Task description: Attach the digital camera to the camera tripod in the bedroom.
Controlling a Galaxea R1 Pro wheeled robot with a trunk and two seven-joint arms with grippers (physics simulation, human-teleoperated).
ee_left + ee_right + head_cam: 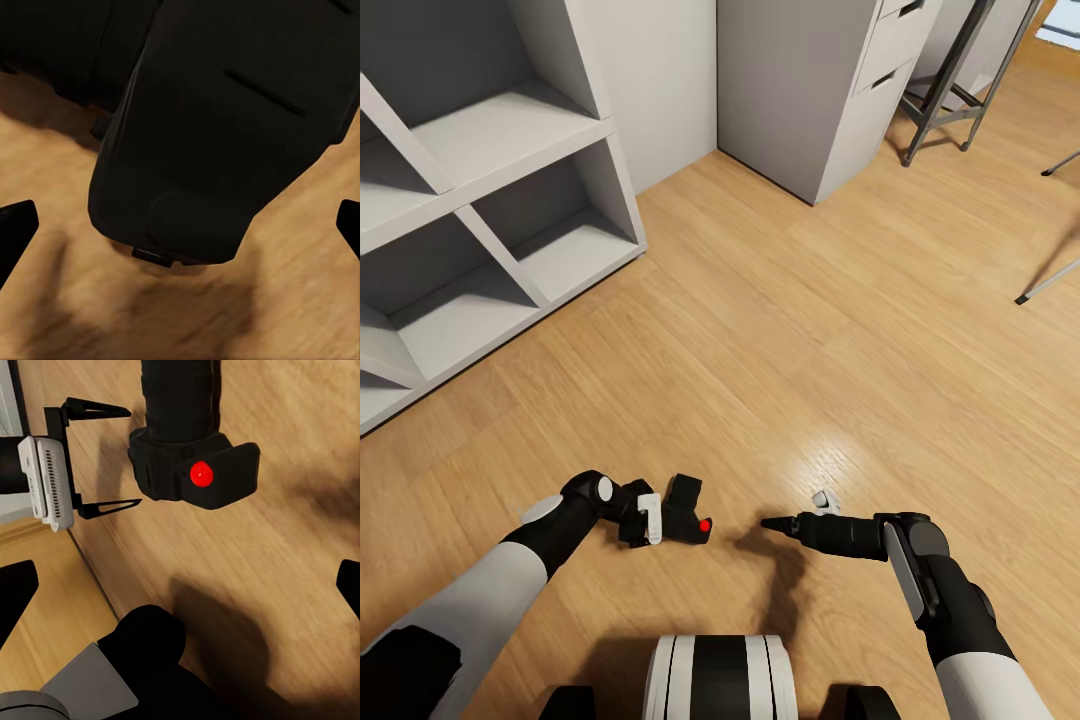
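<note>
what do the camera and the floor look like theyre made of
The camera looks like matte black plastic: dull, unreflective surfaces with moulded edges and a glossy red button on top. The floor looks like light wood planks with a satin finish: grain lines, plank seams and a soft glare patch show. Both are simulator renders, so this is appearance only.
</note>
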